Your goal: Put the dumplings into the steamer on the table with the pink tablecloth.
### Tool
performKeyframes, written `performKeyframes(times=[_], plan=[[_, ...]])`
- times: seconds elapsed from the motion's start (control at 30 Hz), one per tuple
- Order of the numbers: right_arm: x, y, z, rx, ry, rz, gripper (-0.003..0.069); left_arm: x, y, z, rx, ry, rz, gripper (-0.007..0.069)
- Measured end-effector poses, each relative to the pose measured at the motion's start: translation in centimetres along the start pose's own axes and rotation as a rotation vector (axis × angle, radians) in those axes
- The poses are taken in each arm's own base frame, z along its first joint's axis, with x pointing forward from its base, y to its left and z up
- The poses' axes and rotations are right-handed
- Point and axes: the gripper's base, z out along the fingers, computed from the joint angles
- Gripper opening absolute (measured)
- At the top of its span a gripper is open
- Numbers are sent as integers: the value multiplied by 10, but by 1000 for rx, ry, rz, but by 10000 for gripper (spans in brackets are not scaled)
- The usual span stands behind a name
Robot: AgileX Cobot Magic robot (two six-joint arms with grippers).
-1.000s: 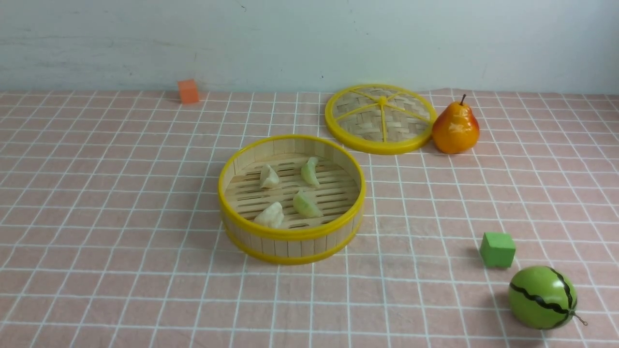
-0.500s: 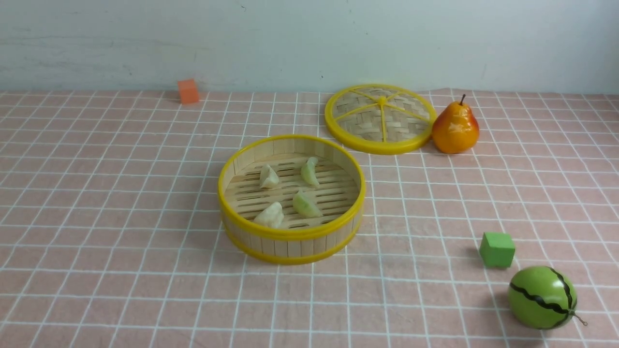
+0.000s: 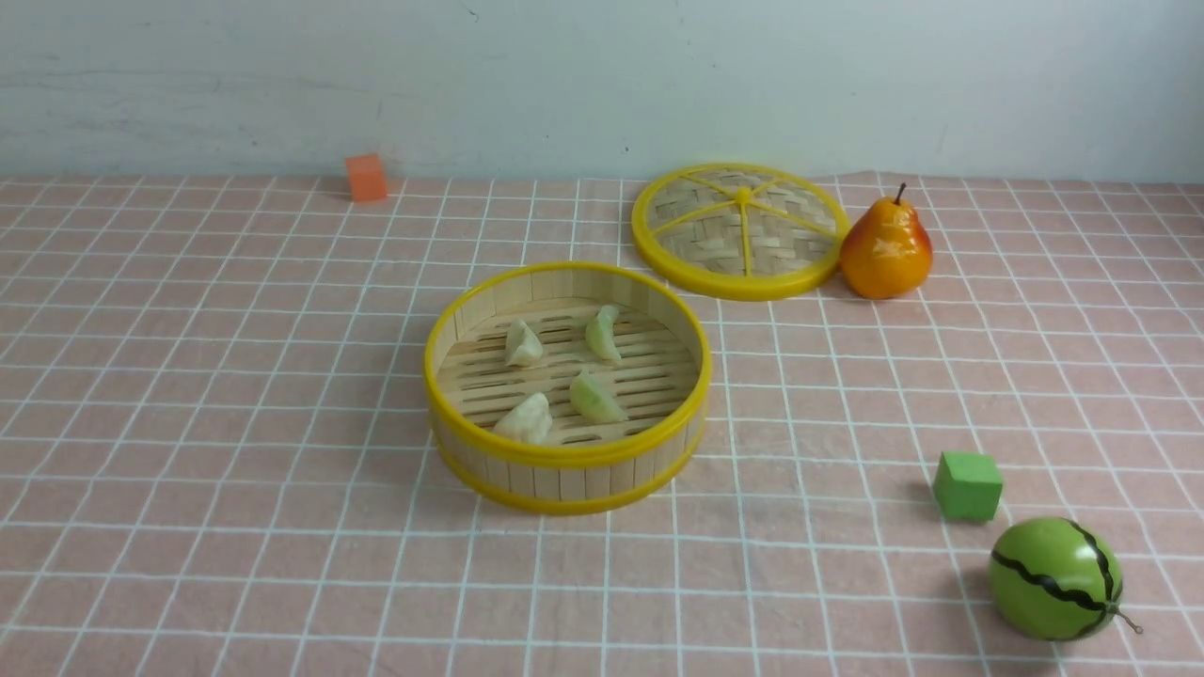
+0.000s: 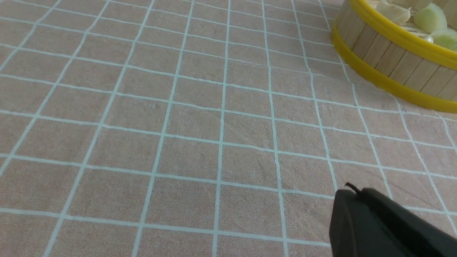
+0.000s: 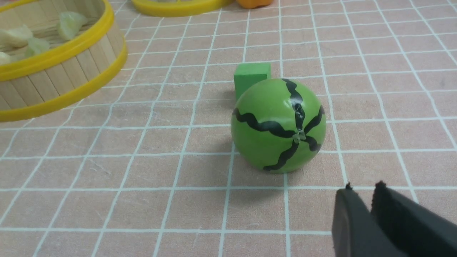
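The steamer (image 3: 564,480) stands mid-table on the pink tablecloth (image 3: 235,376). Inside it lie the dumplings: two cream-white ones (image 3: 523,343) (image 3: 527,419) and two pale green ones (image 3: 603,335) (image 3: 594,399). Neither arm shows in the front view. In the left wrist view my left gripper (image 4: 353,191) is shut and empty, low over bare cloth, well apart from the steamer (image 4: 389,60). In the right wrist view my right gripper (image 5: 362,189) is part open and empty, just short of the watermelon ball (image 5: 278,123); the steamer (image 5: 60,78) is off to the side.
The flat woven lid (image 3: 738,230) lies behind the steamer, with a pear (image 3: 886,249) beside it. A green cube (image 3: 967,485) and the watermelon ball (image 3: 1053,578) sit at the front right. An orange cube (image 3: 366,178) sits at the back left by the wall.
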Motion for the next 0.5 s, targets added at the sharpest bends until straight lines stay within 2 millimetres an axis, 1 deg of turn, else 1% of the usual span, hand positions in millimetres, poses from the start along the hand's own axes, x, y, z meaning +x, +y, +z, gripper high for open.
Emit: performKeyframes(times=[0.5], plan=[[0, 0, 0, 0, 0, 0, 108, 0, 0, 0, -1, 0, 2, -14]])
